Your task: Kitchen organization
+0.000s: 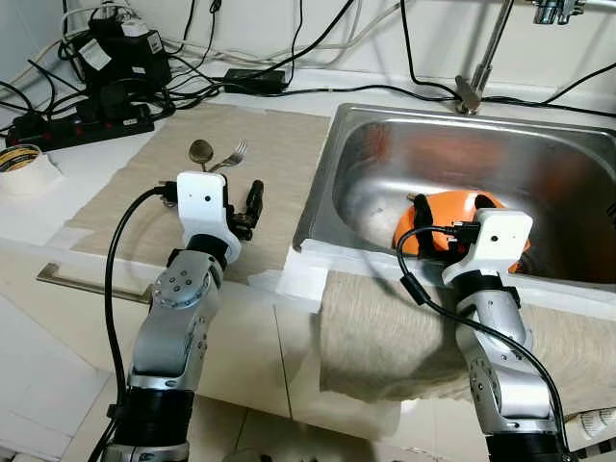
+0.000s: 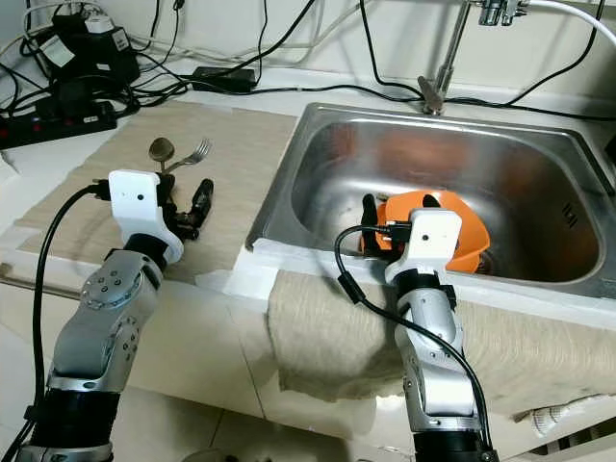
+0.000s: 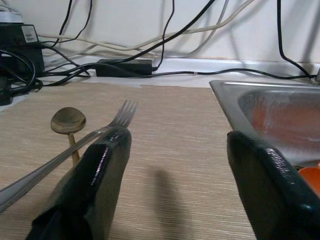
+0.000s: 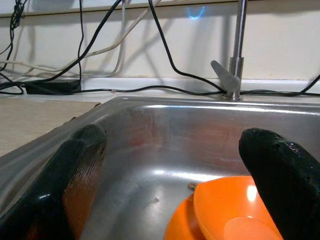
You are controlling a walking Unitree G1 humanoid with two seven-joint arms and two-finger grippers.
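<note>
Sink (image 1: 462, 125), a stainless steel basin set into the white counter (image 1: 58, 192), is my landmark here. My right end effector (image 2: 399, 207) hangs over its front rim with the fingers spread wide, holding nothing, and just beyond them the orange plastic bowls (image 4: 225, 212) lie stacked and tilted on the basin floor near the front wall. The chrome tap (image 4: 235, 50) rises behind the sink's back rim, with black cables (image 1: 289, 43) trailing along the wall beside it. My left end effector (image 1: 241, 204) rests low over the beige woven mat (image 1: 279, 164) that covers the counter on the sink's left side; its fingers are also wide apart and empty. On that mat, further from the sink than my left fingers, a silver metal fork (image 3: 117, 117) lies crossed over a dull brass-coloured spoon (image 3: 67, 121), the fork's handle running close beside one finger. A pale cloth (image 1: 385, 337) drapes down over the counter edge in front of the sink.
</note>
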